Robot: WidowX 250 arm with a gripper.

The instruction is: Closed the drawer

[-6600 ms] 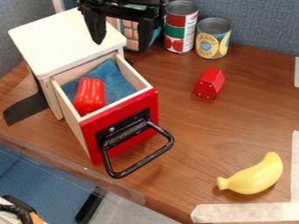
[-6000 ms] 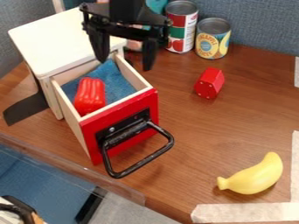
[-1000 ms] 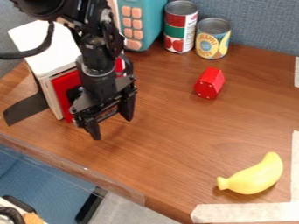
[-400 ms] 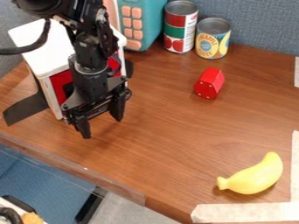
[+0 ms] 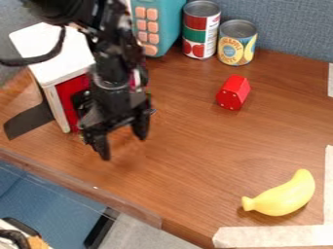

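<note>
A: How far is the closing of the drawer [image 5: 68,98]?
B: I judge that it is done, or almost done. The red front is behind the jaws, up and to their left, and it looks close against the cabinet [image 5: 52,51]
A: And the jaws, do they hold something?
B: No, they stand wide apart, with nothing between them, over the table [image 5: 189,155]. Probably what is left is only to move away
A: Are you sure that it is fully shut?
B: Not fully. The arm [image 5: 112,73] covers the right part of the front and, I suppose, most of the handle, so a small gap could hide there. The arm is also cut off at the top edge, and the inside of the drawer I cannot see
</note>
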